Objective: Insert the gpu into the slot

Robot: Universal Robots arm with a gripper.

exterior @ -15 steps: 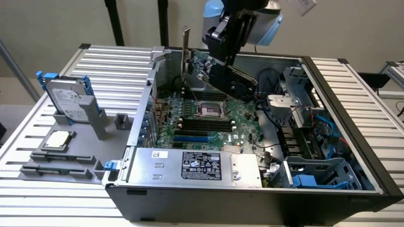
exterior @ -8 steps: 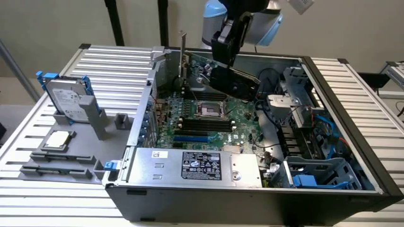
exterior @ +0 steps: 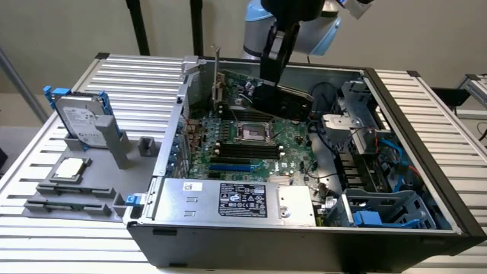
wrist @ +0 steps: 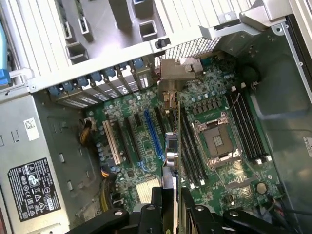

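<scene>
The claw (exterior: 272, 77), upper centre of the exterior view, is clamped on the gpu (exterior: 283, 101), holding the black card tilted above the green board inside an open computer case (exterior: 304, 242) on the bench (exterior: 45, 251). The blue slot (exterior: 230, 168) lies lower in the frame, apart from the card.

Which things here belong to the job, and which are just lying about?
Job:
- gpu, held in the gripper
- blue slot

Lying about:
- hard drive
- loose chip
- power supply
- memory slots
- socket
</scene>
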